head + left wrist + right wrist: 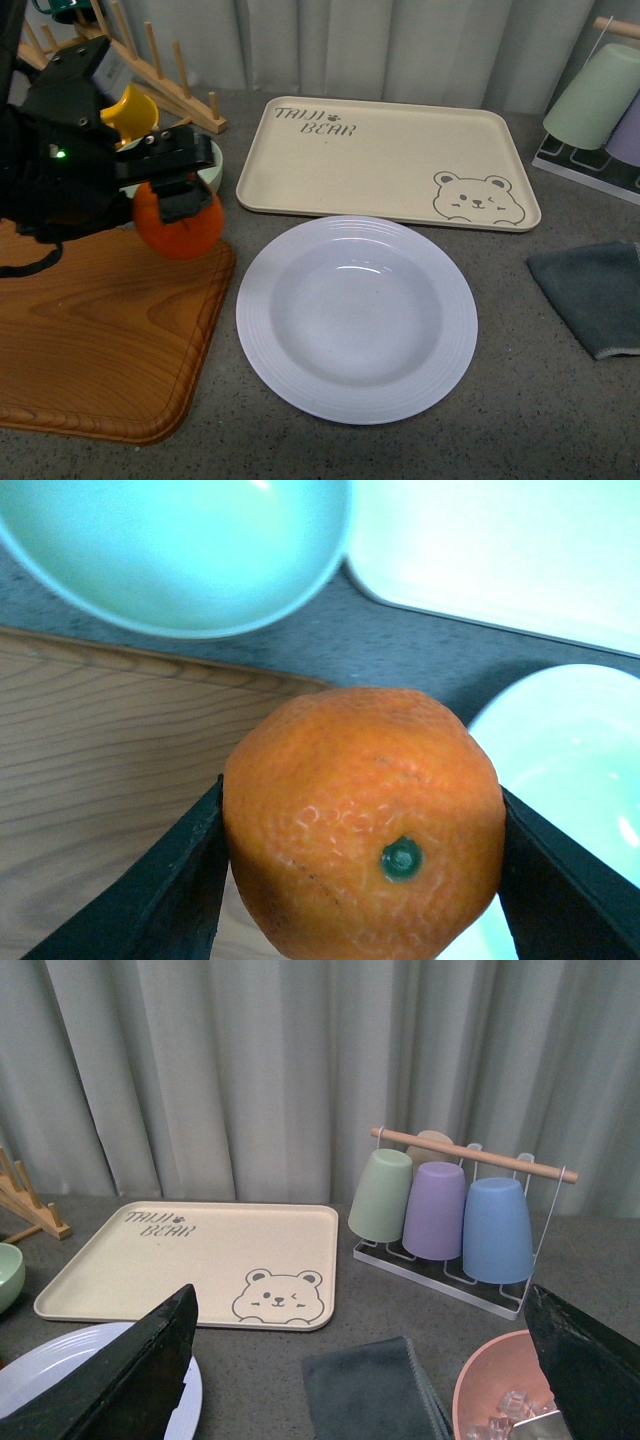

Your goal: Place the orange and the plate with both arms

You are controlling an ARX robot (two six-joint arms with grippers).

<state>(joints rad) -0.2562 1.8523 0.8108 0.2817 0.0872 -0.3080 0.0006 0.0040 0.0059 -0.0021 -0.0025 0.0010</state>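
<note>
Black left end effector (172, 203) clamps the orange (183, 236), left of the plate (356, 320); right end effector (358, 1355) gapes apart.

Front view looks down, wrist views sit lower; all apparently share the plate (356, 318).

We are looking at a kitchen counter, set up in front of a curtain
We see a grey speckled worktop (560, 420) carrying a wooden cutting board (90, 340), a wooden dish rack (170, 80), a beige bear tray (390, 160), the plate (262, 350), a folded grey cloth (595, 290) and pastel cups (435, 1210) upturned on a wire stand (440, 1272), with pale pleated curtains (250, 1070) behind
</note>
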